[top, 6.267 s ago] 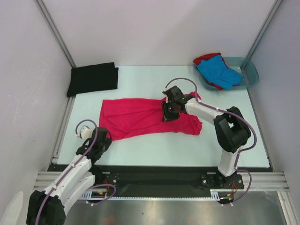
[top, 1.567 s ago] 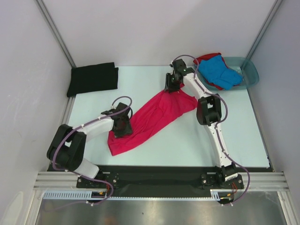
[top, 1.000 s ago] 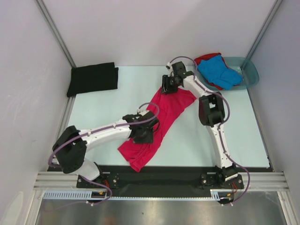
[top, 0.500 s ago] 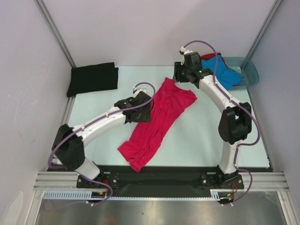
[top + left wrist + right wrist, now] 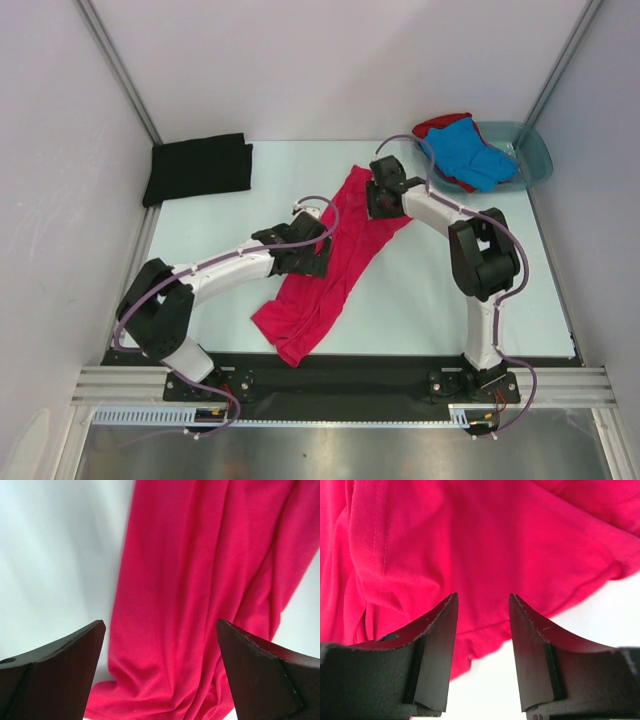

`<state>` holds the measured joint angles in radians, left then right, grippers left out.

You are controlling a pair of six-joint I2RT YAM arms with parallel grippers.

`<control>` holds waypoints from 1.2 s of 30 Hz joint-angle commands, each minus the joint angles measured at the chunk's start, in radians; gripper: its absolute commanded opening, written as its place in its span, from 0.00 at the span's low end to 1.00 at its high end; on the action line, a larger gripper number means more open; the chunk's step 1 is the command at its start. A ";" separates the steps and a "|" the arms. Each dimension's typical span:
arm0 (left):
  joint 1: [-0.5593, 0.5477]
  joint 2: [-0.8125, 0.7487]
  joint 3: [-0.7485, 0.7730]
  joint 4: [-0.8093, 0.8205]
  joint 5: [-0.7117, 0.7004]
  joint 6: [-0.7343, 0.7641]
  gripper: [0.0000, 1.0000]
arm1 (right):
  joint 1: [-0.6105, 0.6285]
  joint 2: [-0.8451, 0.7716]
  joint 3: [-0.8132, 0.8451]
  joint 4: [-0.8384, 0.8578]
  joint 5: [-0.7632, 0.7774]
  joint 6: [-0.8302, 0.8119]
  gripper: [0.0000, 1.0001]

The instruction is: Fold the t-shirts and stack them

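Centred on the counter (image 5: pixel 420 300), under parted left hand (image 5: pixel 160 623) and right hand (image 5: pixel 482 596), the limp pink shirt (image 5: pixel 340 270) probably wants corner pinches.

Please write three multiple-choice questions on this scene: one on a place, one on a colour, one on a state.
1. Where on the table does the black shirt lie? A) near right corner B) far left corner C) the middle
2. Which colour is the top shirt in the basin? A) blue B) black C) pink
3. How is the left hand? A) shut on cloth B) shut, empty C) open
Answers: 1 B, it lies folded there; 2 A, the blue shirt lies over the red shirt; 3 C, a wide empty gap, the pink shirt below it.
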<state>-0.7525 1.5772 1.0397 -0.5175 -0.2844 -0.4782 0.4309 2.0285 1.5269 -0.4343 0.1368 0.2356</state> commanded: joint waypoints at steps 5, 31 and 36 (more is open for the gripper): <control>-0.033 0.049 -0.010 0.074 0.059 0.047 1.00 | 0.035 0.091 0.093 -0.032 0.116 0.008 0.50; -0.235 0.248 -0.132 0.209 0.307 -0.270 1.00 | 0.077 0.659 0.890 -0.414 -0.039 -0.062 0.54; -0.268 0.242 -0.092 0.299 0.408 -0.341 1.00 | 0.085 0.714 0.980 -0.396 -0.158 -0.093 0.59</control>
<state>-0.9352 1.7329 0.9730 -0.3279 -0.3035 -0.6056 0.4877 2.6530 2.4886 -0.8383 0.1307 0.1696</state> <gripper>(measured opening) 0.998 0.575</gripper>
